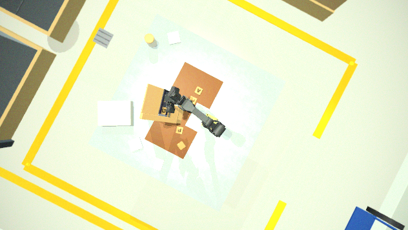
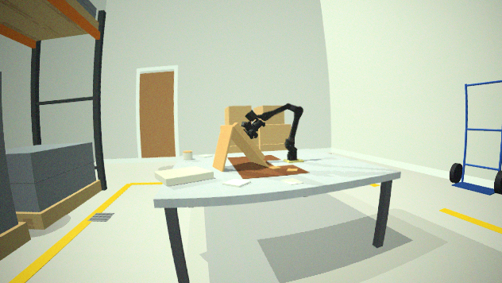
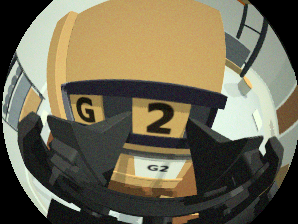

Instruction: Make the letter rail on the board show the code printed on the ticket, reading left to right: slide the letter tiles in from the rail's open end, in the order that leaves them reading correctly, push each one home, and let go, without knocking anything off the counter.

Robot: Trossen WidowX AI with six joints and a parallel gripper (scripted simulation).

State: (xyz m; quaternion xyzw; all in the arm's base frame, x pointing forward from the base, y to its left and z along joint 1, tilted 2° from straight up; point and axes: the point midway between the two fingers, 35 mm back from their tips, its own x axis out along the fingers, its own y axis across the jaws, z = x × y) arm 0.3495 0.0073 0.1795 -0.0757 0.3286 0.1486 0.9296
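Note:
The wooden board (image 1: 153, 101) (image 2: 248, 144) (image 3: 145, 45) leans with its dark rail (image 3: 145, 90) across it. The ticket (image 3: 170, 162) below the rail reads G2. The G tile (image 3: 86, 110) (image 1: 164, 110) sits upright near the rail's left end. The 2 tile (image 3: 160, 118) is upright in the rail to its right, with dark rail showing between them. My gripper (image 3: 160, 118) (image 2: 251, 134) is shut on the 2 tile, one finger at each side. The left finger covers part of the gap. The rail's right end shows beyond the right finger.
Loose tiles (image 1: 198, 90) (image 1: 179, 130) (image 1: 181, 145) lie on the brown mat (image 1: 206, 77), another partly hidden by the arm. A white box (image 1: 114, 113) (image 2: 184, 176) stands behind the board. A lidded jar (image 1: 150, 39) (image 2: 187, 155) stands at the counter's far side.

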